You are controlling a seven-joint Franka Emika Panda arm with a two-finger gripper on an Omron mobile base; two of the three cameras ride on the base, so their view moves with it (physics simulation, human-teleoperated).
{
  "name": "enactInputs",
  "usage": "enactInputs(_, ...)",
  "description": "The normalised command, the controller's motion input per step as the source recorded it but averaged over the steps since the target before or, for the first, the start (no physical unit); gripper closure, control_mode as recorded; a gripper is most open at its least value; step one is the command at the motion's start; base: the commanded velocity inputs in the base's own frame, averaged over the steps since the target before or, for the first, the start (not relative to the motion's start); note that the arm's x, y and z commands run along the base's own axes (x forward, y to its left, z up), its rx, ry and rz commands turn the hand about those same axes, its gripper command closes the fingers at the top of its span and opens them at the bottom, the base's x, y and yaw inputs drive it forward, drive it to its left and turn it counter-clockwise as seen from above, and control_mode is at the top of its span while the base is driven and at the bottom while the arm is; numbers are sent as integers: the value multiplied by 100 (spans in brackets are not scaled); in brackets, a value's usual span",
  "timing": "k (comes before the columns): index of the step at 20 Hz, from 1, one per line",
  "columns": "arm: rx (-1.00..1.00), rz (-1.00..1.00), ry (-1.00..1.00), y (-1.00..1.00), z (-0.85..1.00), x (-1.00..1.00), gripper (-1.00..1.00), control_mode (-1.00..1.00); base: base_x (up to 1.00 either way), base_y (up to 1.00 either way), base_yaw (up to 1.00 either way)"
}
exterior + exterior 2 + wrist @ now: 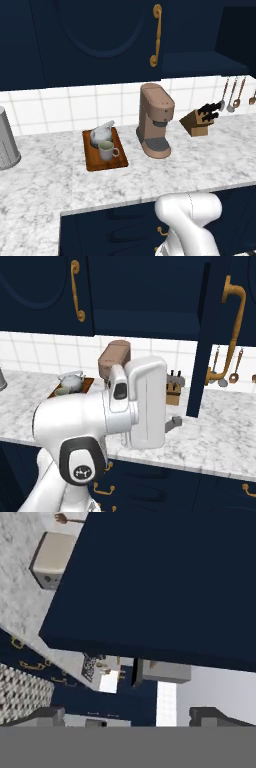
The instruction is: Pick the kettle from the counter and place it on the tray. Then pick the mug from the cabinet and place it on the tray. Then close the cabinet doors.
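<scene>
Sitting together on your tray [95, 162]: kettle [101, 135] behind mug [106, 150]. One cabinet door [205, 336] stands ajar. Your gripper [132, 714] shows spread, empty fingertips.

Kettle [101, 135] and mug [106, 150] on tray [118, 161], mug in front, touching kettle. Tray on counter [55, 180], left of coffee machine [155, 120]. Knife block [199, 120] right. Cabinet door [100, 40] above, ajar.

My arm: folded at desk [220, 441] edge, forearm upright. My end effector [130, 716]: fingertips well apart, empty, beside a navy cabinet door [165, 582].
</scene>
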Motion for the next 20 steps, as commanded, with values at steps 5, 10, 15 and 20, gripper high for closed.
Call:
enactInputs(5,0,-33,-33,-49,24,-25,-100,-100,0,0,0)
enactInputs(10,0,-30,-27,-47,20,-7,-100,-100,0,0,0)
enactInputs(15,0,-2,0,-30,17,5,-100,-100,0,0,0)
enactInputs(20,-3,2,7,-12,4,4,-100,-100,0,0,0)
